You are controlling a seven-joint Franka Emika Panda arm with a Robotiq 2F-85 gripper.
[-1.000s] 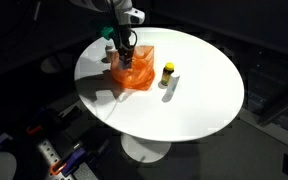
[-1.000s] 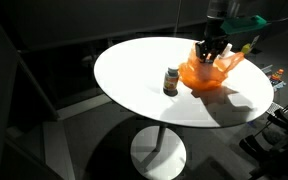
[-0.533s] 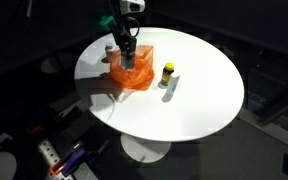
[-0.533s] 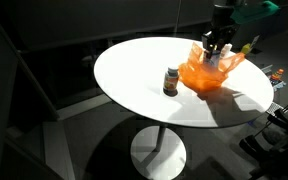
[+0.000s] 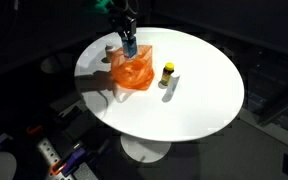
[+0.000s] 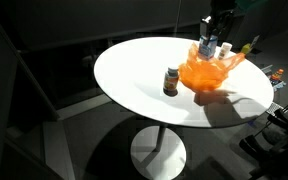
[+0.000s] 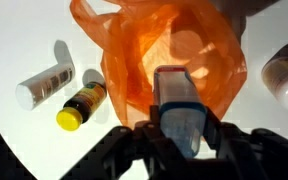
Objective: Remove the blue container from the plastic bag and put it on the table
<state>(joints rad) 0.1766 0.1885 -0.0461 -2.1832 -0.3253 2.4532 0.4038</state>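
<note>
The near half of the round white tabletop [image 5: 189, 110] is smooth and bare, leaving wide room up to its curved edge. Farther in sits a small dark yellow-capped bottle [image 5: 167, 72], just to the right of the plastic bag [image 5: 134, 75] and apart from it. Its label is too small to read. The bag is thin, crinkled, translucent orange film, slumped in a heap with its mouth gaping upward [image 7: 174, 45]. At that mouth hangs the blue container [image 7: 176, 100], boxy and smooth-sided, probably just clear of the rim and off the tabletop. Any print on it is blurred. The end effector [image 7: 181, 135] is closed narrow on its sides. Beyond the bag, to the far left, a pale bottle [image 5: 109, 50] sits near the tabletop's edge.
</note>
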